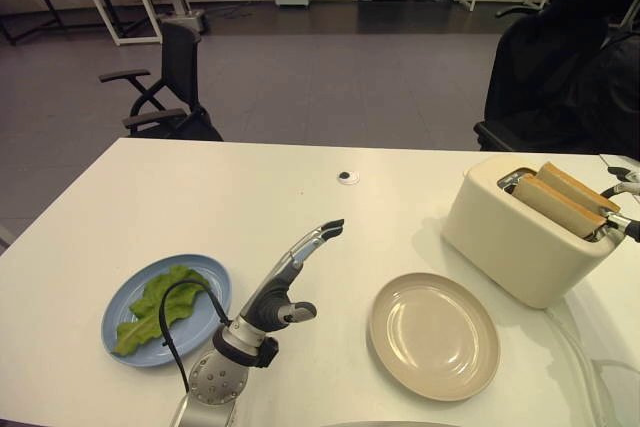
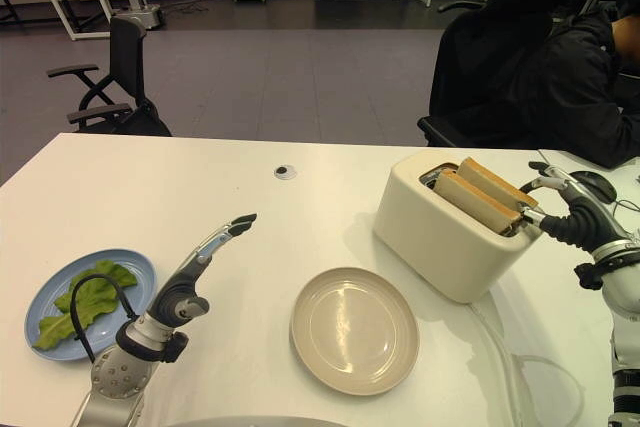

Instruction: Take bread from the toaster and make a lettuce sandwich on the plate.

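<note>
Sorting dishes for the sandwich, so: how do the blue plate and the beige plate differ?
The blue plate holds a lettuce leaf; the beige plate is bare. The blue plate lies left of the left hand, the beige plate right of it, near the toaster. Both are round and shallow.

Silver left hand (image 1: pixel 281 295), black cable (image 1: pixel 162 322)

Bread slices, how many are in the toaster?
2. Both stand in the toaster: the front slice nearer the beige plate, the back slice behind it. None seems hidden.
</note>
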